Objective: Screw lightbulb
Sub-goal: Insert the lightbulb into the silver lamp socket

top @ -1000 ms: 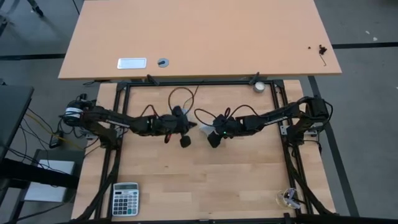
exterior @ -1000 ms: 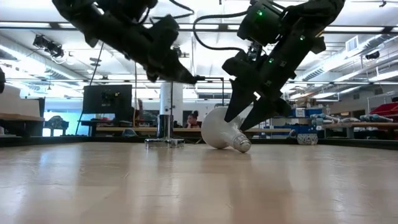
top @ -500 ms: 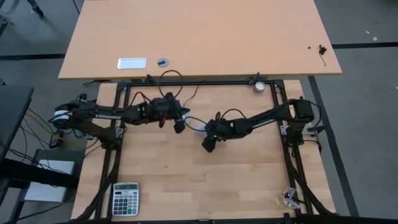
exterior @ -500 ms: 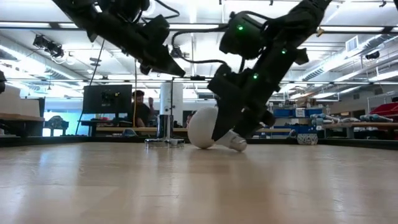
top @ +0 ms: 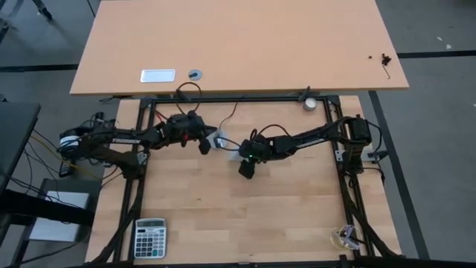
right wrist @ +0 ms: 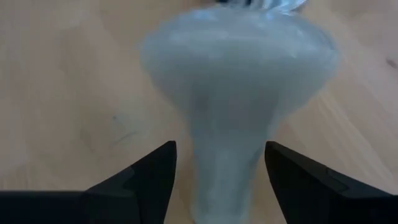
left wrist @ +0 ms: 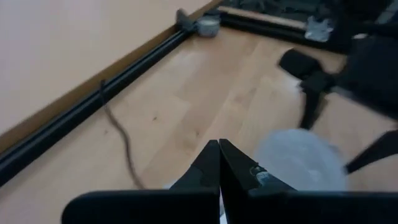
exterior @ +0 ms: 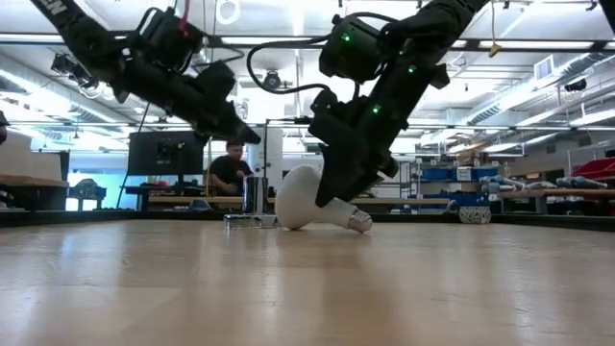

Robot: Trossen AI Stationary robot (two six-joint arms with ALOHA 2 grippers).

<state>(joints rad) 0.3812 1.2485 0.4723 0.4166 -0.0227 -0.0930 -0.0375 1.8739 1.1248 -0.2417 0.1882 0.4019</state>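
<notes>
The white frosted lightbulb [exterior: 300, 197] lies on its side on the wooden table, dome toward the left and silvery screw base [exterior: 357, 221] toward the right. It also shows in the high view [top: 233, 151]. My right gripper [exterior: 338, 197] is open and slants down, its fingers on either side of the bulb's narrow neck [right wrist: 225, 174]. My left gripper [exterior: 252, 137] is shut and empty, above the socket [exterior: 255, 204], which stands on its flat round base just left of the bulb. In the left wrist view the shut fingertips [left wrist: 219, 146] point past the bulb [left wrist: 301, 158]. My right gripper straddles the bulb's neck [right wrist: 225, 174] from above, slanting down, with its fingers [right wrist: 146, 180] across the bulb. I cannot tell whether either finger touches the neck. The bulb lies with its dome and base on the table.
A thin black cord [top: 227, 115] runs from the socket toward the far edge. A calculator [top: 150, 238] lies near left, a small round disc [top: 309, 104] far right, a clear object [top: 343, 237] near right. A second tabletop [top: 238, 45] adjoins the far edge. A person shows in the room behind [exterior: 231, 168].
My right gripper has gone toward the table's left edge, and the bulb has slid left along the table with it, still on its side. My left gripper has gone toward the left and far edges, staying shut.
</notes>
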